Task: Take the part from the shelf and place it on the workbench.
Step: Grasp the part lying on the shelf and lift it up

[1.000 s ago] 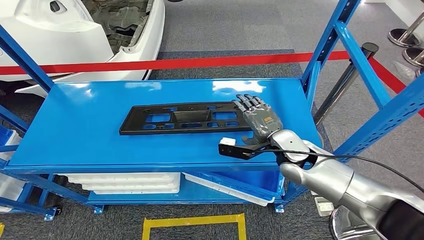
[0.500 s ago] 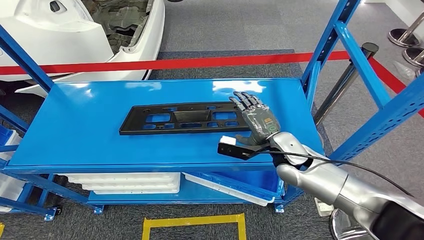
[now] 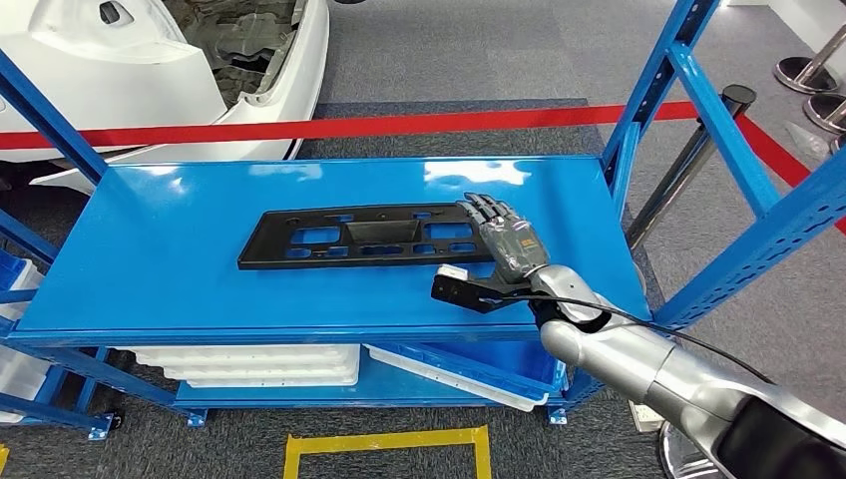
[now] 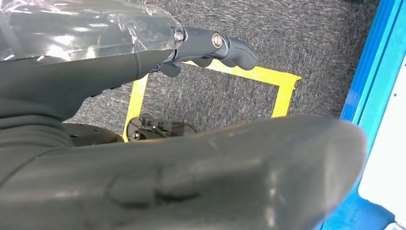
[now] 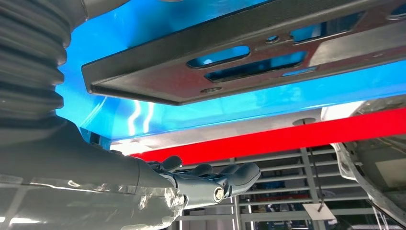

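A long flat black plastic part [image 3: 349, 235] with several cut-outs lies across the middle of the blue shelf top [image 3: 180, 279]. My right hand [image 3: 507, 244] is at the part's right end, fingers stretched out straight and apart, holding nothing. Whether it touches the part I cannot tell. In the right wrist view the part [image 5: 287, 48] lies flat on the shelf, and the right hand's fingers [image 5: 210, 184] stand clear of its near end. My left hand [image 4: 210, 45] hangs low above the grey carpet with nothing in it, its fingers loosely bent.
Blue shelf uprights [image 3: 658, 75] rise on the right and on the left [image 3: 45, 120]. A red barrier tape [image 3: 399, 125] and a white car body [image 3: 150, 70] lie behind the shelf. White trays [image 3: 259, 364] sit on the lower level. Yellow floor tape [image 3: 384, 439] marks the carpet in front.
My right hand has slid a little to the left, closer over the part's right end. The part itself has not moved.
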`<action>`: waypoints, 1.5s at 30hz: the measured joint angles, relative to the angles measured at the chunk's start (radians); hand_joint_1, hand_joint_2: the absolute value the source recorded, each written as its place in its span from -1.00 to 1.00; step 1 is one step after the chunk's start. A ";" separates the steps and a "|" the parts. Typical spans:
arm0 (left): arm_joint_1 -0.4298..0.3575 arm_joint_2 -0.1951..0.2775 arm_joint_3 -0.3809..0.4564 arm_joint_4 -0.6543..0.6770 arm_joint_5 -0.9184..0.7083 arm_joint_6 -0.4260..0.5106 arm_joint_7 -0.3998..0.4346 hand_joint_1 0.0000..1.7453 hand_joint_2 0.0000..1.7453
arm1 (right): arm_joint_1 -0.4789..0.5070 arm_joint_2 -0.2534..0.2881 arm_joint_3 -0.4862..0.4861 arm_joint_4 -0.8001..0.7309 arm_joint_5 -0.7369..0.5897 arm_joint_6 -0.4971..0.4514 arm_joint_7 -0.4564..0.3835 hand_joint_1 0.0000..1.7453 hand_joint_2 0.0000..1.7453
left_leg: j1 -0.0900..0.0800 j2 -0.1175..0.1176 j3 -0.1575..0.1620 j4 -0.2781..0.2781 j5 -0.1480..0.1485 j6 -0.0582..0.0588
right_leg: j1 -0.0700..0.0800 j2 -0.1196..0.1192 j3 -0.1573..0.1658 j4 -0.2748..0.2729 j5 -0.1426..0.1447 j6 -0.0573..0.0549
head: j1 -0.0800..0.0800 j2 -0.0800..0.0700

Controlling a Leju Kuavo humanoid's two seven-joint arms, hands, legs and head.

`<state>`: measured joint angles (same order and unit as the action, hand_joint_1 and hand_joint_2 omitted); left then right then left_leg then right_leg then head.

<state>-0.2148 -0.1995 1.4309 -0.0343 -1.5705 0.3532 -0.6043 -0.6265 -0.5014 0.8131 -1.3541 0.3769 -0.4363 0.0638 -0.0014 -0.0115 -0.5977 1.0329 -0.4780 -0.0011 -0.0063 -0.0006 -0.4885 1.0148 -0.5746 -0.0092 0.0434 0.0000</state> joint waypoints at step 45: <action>0.000 0.002 0.000 0.000 0.000 0.000 -0.005 -1.00 -1.00 | -0.136 0.083 0.102 0.233 -0.060 0.089 -0.021 -1.00 1.00 | 0.000 0.000 0.001 0.000 0.000 -0.001 | 0.000 0.000 0.000 0.000 0.000 0.000 | 0.000 0.000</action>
<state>-0.2151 -0.1980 1.4309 -0.0343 -1.5705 0.3532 -0.6088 -0.7623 -0.4188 0.9150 -1.1213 0.3171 -0.3478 0.0432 -0.0013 -0.0115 -0.5971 1.0329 -0.4776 -0.0016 -0.0063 -0.0006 -0.4881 1.0148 -0.5746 -0.0093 0.0434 0.0000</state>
